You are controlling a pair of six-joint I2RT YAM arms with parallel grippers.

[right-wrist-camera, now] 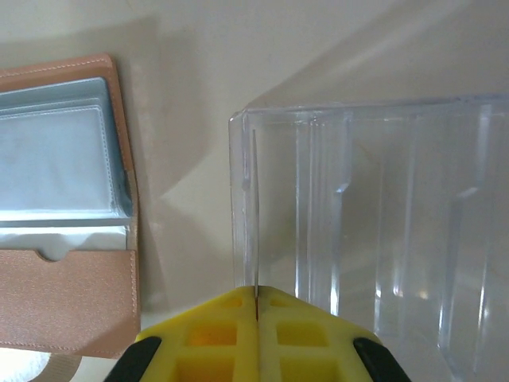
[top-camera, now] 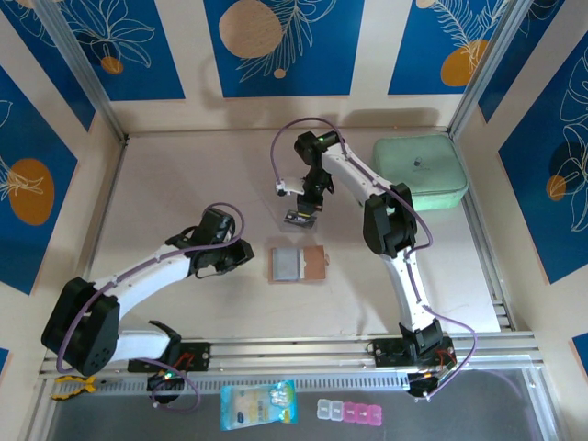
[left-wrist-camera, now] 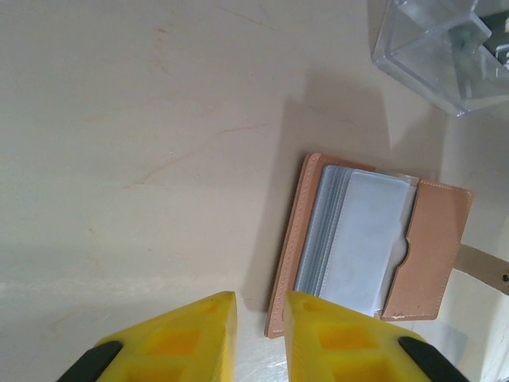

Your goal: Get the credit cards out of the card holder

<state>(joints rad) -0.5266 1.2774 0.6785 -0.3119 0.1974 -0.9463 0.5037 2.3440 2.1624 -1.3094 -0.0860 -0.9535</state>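
Observation:
The card holder [top-camera: 296,264] lies open on the table, tan-pink with pale grey inner pockets [left-wrist-camera: 362,239] facing up; it also sits at the left of the right wrist view [right-wrist-camera: 67,207]. One credit card is in view. My left gripper [top-camera: 246,254] is just left of the holder. Its yellow fingers [left-wrist-camera: 261,298] stand a narrow gap apart at the holder's corner, with nothing pinched between them. My right gripper [top-camera: 301,213] hovers behind the holder, its jaws [right-wrist-camera: 257,290] shut on a thin card above a clear plastic box [right-wrist-camera: 374,215].
The clear box [left-wrist-camera: 445,48] stands just beyond the holder. A large mint-green case [top-camera: 421,172] lies at the back right. Off the table's near edge lie a blue-and-yellow packet [top-camera: 259,404] and a small pill strip [top-camera: 349,412]. Metal rails frame the table.

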